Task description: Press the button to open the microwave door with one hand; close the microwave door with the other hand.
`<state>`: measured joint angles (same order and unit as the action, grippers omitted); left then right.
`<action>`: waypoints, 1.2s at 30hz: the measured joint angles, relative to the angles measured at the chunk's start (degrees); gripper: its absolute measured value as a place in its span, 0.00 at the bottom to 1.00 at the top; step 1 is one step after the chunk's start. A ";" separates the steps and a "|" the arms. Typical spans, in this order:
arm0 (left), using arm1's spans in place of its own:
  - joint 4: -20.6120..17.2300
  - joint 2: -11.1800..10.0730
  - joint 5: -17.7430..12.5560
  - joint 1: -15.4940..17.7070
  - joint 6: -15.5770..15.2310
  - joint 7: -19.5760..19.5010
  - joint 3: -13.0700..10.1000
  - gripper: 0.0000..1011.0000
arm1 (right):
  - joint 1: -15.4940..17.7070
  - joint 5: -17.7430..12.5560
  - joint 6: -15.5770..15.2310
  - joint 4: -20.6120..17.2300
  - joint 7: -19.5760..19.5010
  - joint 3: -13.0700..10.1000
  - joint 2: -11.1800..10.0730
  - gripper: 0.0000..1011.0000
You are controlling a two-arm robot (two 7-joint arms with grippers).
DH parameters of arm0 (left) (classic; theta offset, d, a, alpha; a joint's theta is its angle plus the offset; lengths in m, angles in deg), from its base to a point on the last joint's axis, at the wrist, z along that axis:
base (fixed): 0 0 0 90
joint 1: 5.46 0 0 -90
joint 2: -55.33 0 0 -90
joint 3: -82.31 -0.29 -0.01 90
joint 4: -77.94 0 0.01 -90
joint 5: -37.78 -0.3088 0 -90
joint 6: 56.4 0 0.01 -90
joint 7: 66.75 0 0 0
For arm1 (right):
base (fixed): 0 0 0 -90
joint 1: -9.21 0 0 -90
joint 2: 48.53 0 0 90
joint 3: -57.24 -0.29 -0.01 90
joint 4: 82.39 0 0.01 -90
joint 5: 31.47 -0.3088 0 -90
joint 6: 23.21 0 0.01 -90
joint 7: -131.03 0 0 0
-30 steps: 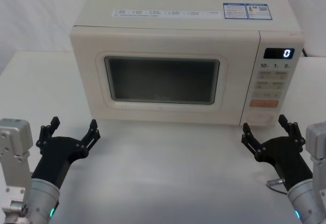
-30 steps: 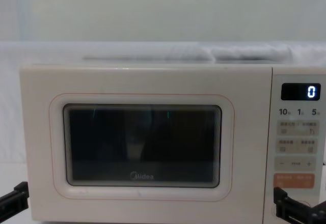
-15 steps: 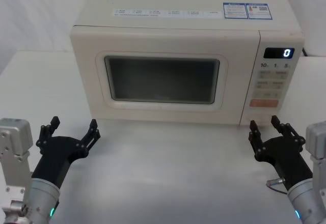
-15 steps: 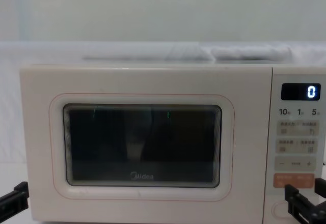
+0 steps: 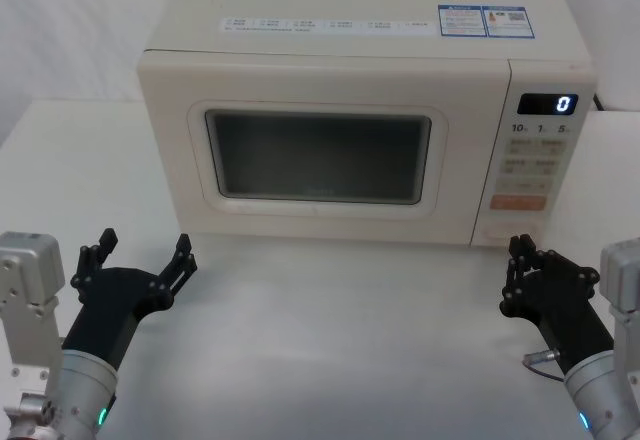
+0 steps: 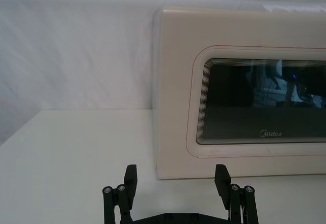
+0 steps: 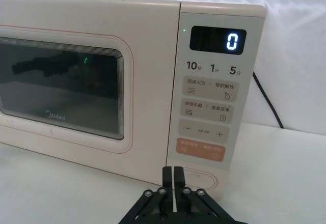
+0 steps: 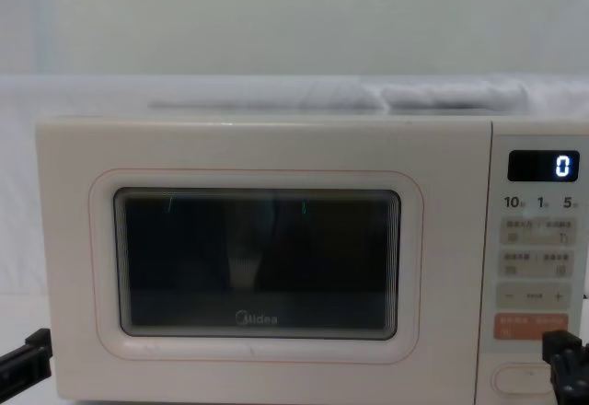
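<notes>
So, progress report: basically nothing is done yet. The microwave door [image 5: 318,150] is fully shut, flush with the front of the microwave [image 5: 340,35], and the display [image 7: 218,40] reads 0. Both halves of the job are ahead of me: press, then close.

My right pincer [image 7: 173,175] has its two fingers pinched together into one narrow tip, holding nothing. In the right wrist view that tip points right at the button [image 7: 201,178], the wide oval one at the bottom of the control panel [image 7: 211,107], just under the orange-pink key [image 7: 201,149]. From the head view the right pincer [image 5: 522,278] sits low over the worktop [image 5: 340,340], just in front of the panel's bottom corner, near the button but not touching as far as I can tell. My guess is this is the lining-up step, and a straight push forward is what's left to pop the door.

My left pincer [image 5: 140,257] is parked near the front left, fingers spread wide and empty, well apart from the microwave. In the left wrist view the left pincer [image 6: 175,180] faces the door's left edge, so it's in a decent spot for the closing half once the door swings out.
</notes>
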<state>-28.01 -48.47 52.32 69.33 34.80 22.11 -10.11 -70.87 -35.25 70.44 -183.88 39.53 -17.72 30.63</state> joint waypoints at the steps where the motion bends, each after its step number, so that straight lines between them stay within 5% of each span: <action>1: 0.00 0.00 0.00 0.00 0.00 0.00 0.00 0.99 | 0.00 0.00 0.00 0.00 0.00 0.00 0.00 0.03; 17: 0.00 0.00 0.00 0.00 0.00 0.00 0.00 0.99 | -0.23 0.15 -1.14 0.03 2.32 -0.74 0.84 0.00; 27: 0.00 0.00 0.00 0.00 0.00 0.00 0.01 0.99 | -3.36 -2.52 -8.44 1.77 6.86 -2.97 2.23 0.00; 36: 0.00 0.00 0.00 0.00 0.00 0.00 0.00 0.99 | -6.88 -2.65 -11.62 4.53 8.84 -4.04 2.49 0.00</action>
<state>-28.01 -48.48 52.32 69.32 34.79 22.11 -10.10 -77.75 -37.90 58.81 -179.36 48.36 -21.76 33.12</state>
